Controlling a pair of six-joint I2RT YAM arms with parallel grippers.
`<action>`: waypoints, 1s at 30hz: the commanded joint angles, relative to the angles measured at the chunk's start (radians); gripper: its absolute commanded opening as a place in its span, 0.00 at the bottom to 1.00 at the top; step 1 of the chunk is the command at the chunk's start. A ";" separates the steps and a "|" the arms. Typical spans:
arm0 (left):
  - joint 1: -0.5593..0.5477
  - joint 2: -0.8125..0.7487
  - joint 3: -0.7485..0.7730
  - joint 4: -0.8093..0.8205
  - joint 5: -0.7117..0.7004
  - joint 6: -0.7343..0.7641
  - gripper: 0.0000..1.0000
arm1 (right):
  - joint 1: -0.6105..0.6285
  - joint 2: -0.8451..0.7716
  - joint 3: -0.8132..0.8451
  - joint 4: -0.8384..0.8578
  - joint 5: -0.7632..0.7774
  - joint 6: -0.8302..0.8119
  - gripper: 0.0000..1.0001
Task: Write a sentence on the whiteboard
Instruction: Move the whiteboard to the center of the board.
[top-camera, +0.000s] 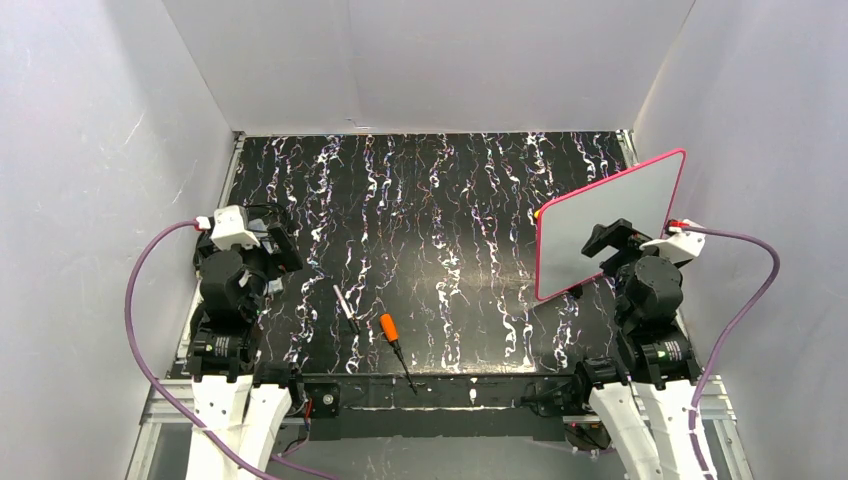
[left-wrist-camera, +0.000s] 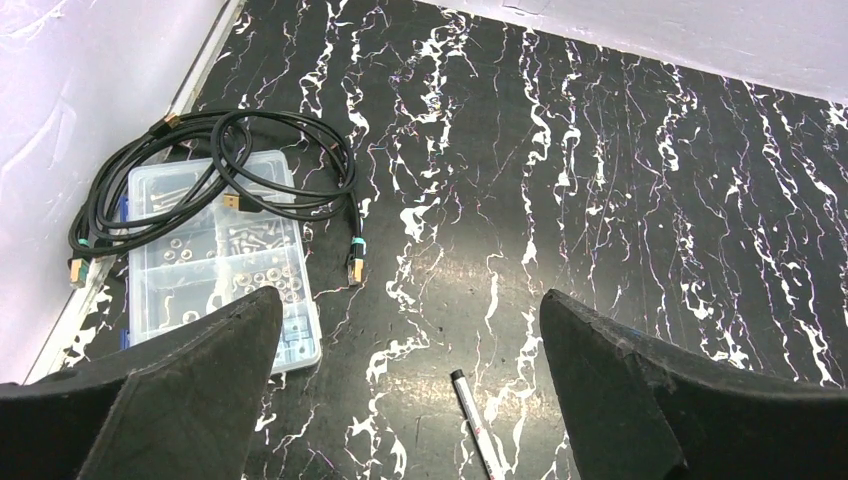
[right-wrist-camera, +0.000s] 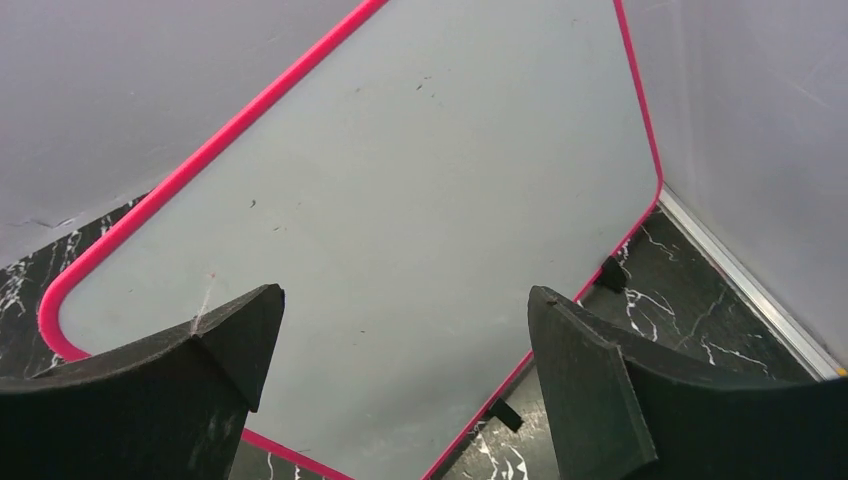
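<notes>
— What sort of place is this?
— A robotics lab, a test cell by the look of it. Plain white walls (top-camera: 440, 60) box in a black marbled table (top-camera: 450, 200) on three sides.
— What else shows it?
— Two arms (top-camera: 232, 290) bolted to an aluminium rail (top-camera: 160, 405) at 6 o'clock, each trailing a purple cable (top-camera: 135, 300). A screwdriver (top-camera: 390, 328) lies near 6 o'clock too.
— Any hardware?
— In the left wrist view, at 8 o'clock, there is a clear box (left-wrist-camera: 250, 250) of nuts and screws with a coiled black lead (left-wrist-camera: 356, 258) lying over it.
</notes>
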 joint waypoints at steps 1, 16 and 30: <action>0.004 0.021 0.010 0.003 0.016 -0.012 0.99 | 0.001 0.040 0.067 -0.078 0.048 0.022 1.00; -0.013 0.045 0.008 0.001 0.084 -0.035 0.99 | 0.001 0.293 0.101 -0.389 -0.094 0.214 1.00; -0.118 0.042 -0.003 -0.002 0.080 -0.014 0.99 | -0.007 0.415 0.015 -0.376 -0.034 0.349 0.92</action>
